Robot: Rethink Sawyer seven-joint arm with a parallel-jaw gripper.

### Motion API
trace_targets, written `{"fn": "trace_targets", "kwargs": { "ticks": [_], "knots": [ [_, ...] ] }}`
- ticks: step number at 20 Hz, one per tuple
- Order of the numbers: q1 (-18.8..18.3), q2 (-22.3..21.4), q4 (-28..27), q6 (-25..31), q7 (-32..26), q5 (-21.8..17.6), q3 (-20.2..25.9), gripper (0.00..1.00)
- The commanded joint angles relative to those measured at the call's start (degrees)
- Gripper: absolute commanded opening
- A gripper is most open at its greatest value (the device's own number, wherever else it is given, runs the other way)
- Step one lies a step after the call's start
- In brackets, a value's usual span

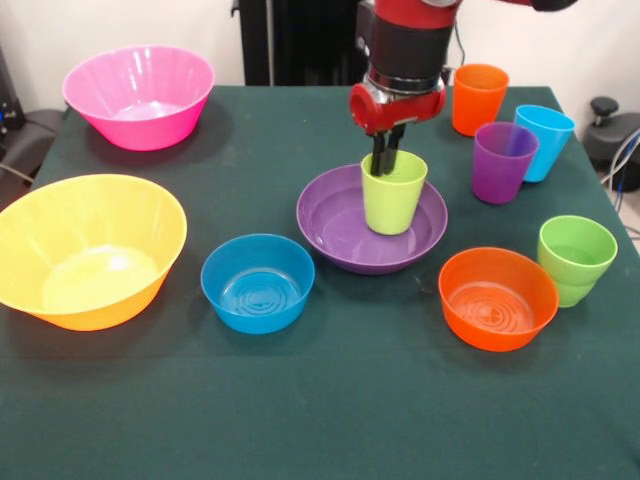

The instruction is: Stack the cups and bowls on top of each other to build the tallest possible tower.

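A lime-yellow cup (393, 200) stands upright inside the wide purple bowl (330, 225) at the table's middle. My gripper (386, 168) comes down from above, its two dark fingers close together, pinching the cup's far rim. A small blue bowl (257, 283) sits left of the purple bowl and a small orange bowl (497, 298) to its right front. At the right stand the green cup (575, 260), purple cup (503, 162), light blue cup (545, 140) and orange cup (478, 98).
A big pink bowl (140, 95) sits at the far left. At the near left lies a big yellow-orange bowl (85, 250). A dark green cloth (330, 400) covers the table.
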Motion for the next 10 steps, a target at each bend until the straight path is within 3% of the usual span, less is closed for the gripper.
{"fn": "trace_targets", "kwargs": {
  "ticks": [1, 10],
  "knots": [
    [0.52, -0.71, 2.07, -6.52, 19.54, -2.65, 2.79, 0.0],
    [-0.58, -5.39, 1.88, -13.47, 22.52, -4.47, -4.0, 0.0]
  ]
}}
